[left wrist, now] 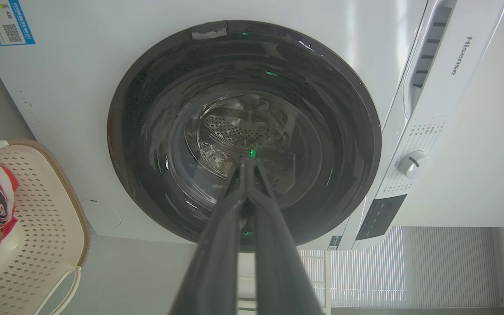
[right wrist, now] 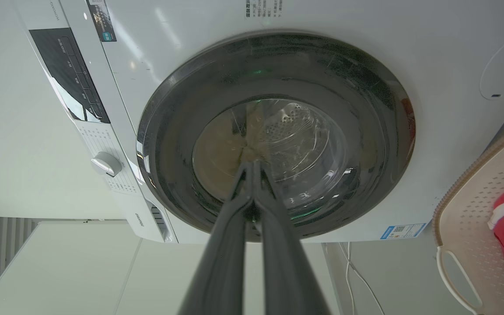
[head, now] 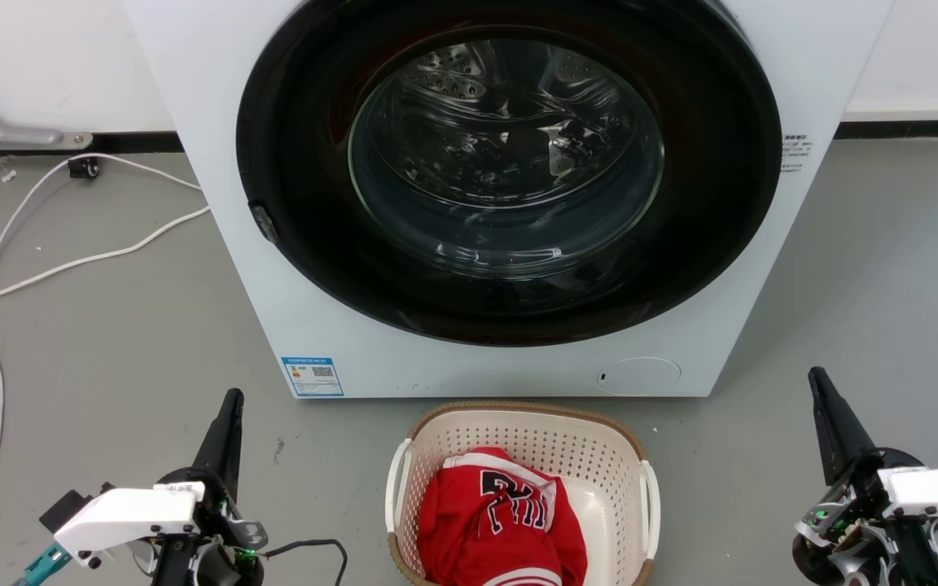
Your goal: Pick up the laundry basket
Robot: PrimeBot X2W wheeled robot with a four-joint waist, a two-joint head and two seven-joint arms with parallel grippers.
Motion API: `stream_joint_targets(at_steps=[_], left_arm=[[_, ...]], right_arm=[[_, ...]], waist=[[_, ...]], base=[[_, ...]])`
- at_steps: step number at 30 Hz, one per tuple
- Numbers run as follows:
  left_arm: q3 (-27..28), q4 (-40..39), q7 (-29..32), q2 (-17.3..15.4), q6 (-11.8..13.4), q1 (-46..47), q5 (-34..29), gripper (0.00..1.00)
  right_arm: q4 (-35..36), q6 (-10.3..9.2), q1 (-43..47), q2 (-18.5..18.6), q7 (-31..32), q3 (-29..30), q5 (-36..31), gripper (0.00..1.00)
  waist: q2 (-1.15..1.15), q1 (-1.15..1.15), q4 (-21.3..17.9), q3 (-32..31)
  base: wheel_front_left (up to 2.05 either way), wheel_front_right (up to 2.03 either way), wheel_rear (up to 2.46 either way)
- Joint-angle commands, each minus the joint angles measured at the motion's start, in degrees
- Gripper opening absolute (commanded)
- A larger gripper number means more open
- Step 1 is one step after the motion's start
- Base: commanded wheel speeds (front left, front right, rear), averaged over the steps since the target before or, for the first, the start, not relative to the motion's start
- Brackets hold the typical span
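Laundry basket (head: 534, 443) sits on the floor (head: 111, 342) just in front of the washing machine (head: 355, 325), open side up, with a red jersey (head: 469, 521) inside. Its white handles face left and right. The near end is cut off, so I can't call the long axis. Left end effector (head: 231, 403) and right end effector (head: 821, 387) both have their fingers pressed together, off to either side of it.

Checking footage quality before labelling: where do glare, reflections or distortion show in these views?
Head view: sharp, evenly lit, reflections streak the washer door glass. Left wrist view: wide-angle skew, green specks on the door. Right wrist view: tan reflection in the glass; laundry basket cropped.
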State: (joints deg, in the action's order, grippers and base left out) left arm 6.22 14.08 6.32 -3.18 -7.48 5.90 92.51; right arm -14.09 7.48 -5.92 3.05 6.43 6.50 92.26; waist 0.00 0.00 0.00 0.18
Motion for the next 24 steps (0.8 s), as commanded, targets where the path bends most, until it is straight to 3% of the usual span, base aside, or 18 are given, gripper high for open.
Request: stream_joint_targets(at_steps=[1,17,18,24], left_arm=[[0.20,0.09,0.06,0.06,-0.02,0.66,-0.13,0.00],[0.27,0.08,0.11,0.09,-0.02,0.67,-0.24,0.00],[0.01,0.17,0.04,0.10,-0.01,-0.09,0.00,1.00],[-1.79,0.52,-1.26,0.25,0.00,-0.46,-0.12,1.00]], right_arm=[[-0.09,0.02,-0.70,-0.22,0.11,0.07,-0.14,0.00],[-0.08,0.02,-0.71,-0.22,0.14,0.09,-0.16,0.00],[-0.15,0.01,0.10,-0.02,-0.03,-0.01,0.00,1.00],[-0.15,0.00,0.95,-0.07,-1.14,-0.87,-0.15,1.00]], waist=[[0.00,0.00,0.00,0.00],[0.00,0.00,0.00,0.00],[0.00,0.00,0.00,0.00],[0.00,0.00,0.00,0.03]], base=[[0.00,0.00,0.00],[0.00,0.00,0.00],[0.00,0.00,0.00],[0.00,0.00,0.00]])
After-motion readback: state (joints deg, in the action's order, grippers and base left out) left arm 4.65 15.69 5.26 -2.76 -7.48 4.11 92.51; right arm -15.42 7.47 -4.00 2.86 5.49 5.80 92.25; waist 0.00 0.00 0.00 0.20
